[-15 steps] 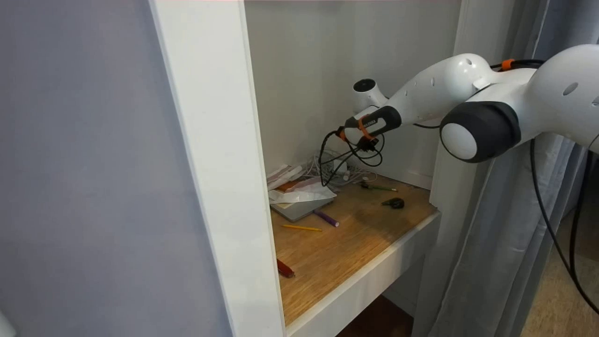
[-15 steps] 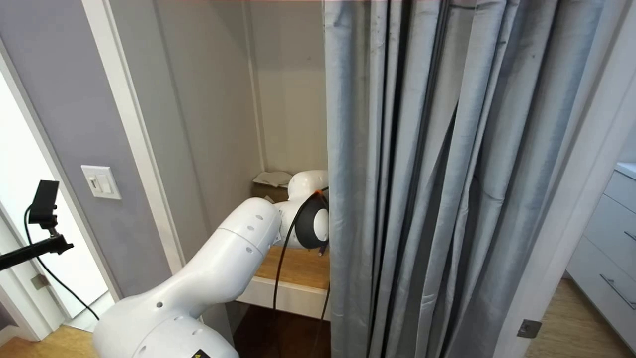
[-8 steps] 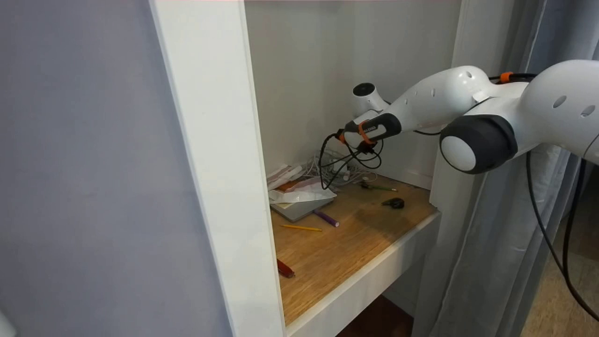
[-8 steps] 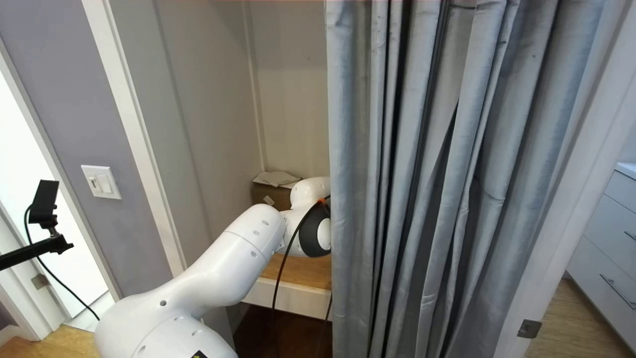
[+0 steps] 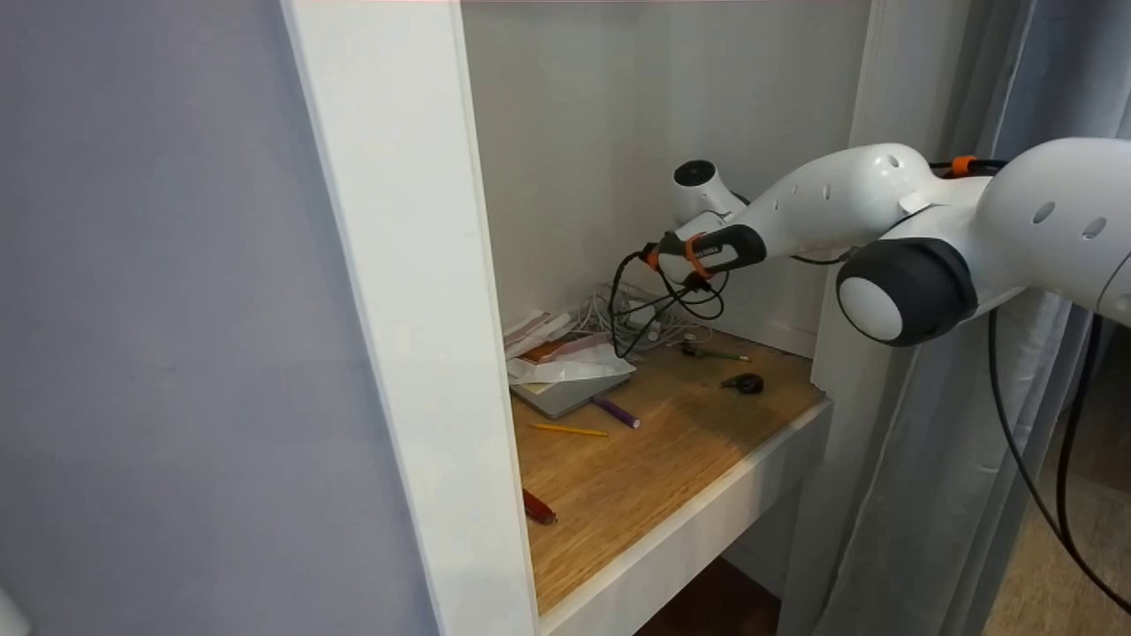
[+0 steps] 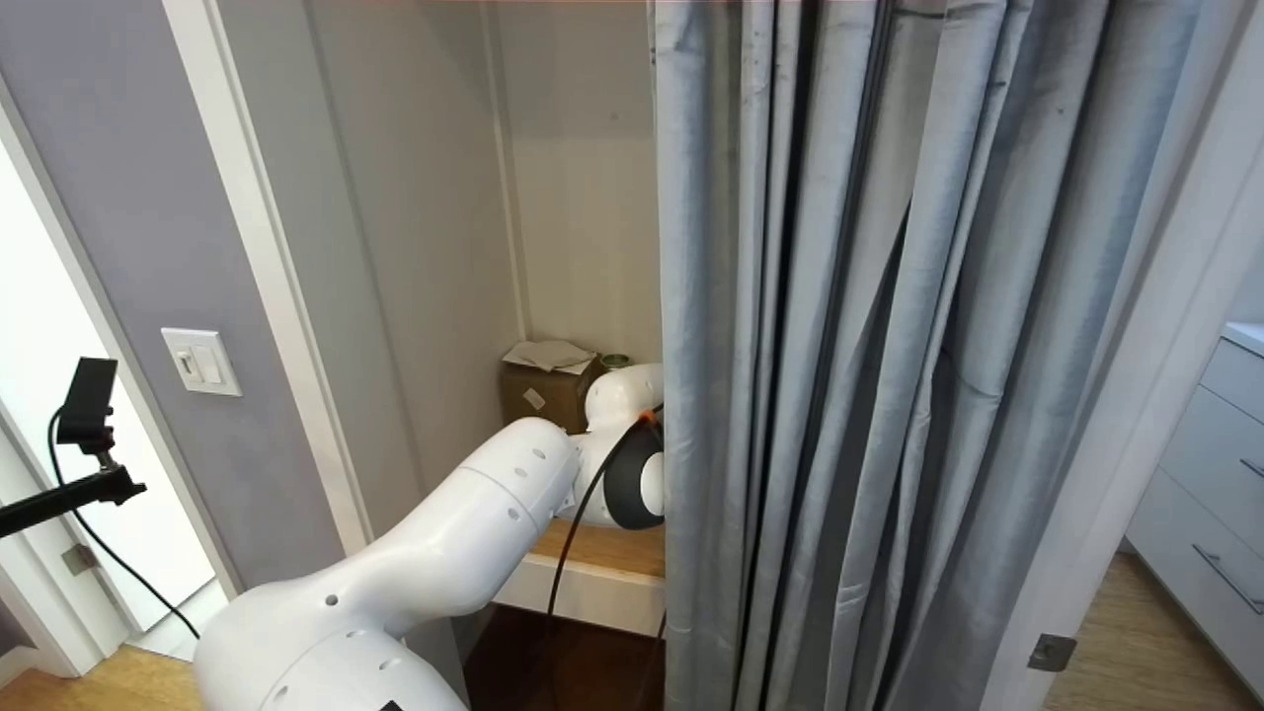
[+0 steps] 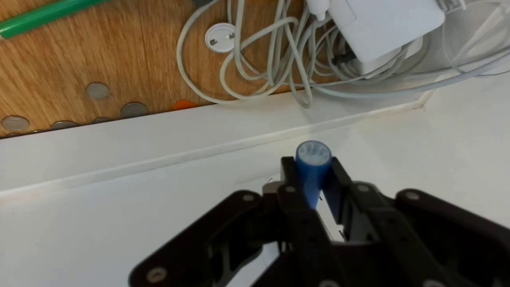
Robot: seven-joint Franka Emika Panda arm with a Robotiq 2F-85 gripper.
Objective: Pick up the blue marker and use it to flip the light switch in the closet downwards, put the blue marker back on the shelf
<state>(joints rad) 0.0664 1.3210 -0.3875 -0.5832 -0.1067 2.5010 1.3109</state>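
Note:
My gripper is shut on the blue marker, whose pale round end sticks out just past the fingertips in the wrist view. It faces a white closet wall beyond the skirting ledge. A pale surface with dark slots shows between the fingers; most of it is hidden, and I cannot tell if it is the light switch. In an exterior view, the wrist hides the fingers and marker inside the closet, above the back of the wooden shelf.
On the shelf lie white cables, a white adapter, a green pencil, a purple marker, a yellow pencil and a red marker. A white frame post and grey curtain flank the opening.
The arm's elbow and forearm have sunk lower. The wrist has shifted slightly down and to the right in an exterior view. The things on the shelf have not moved.

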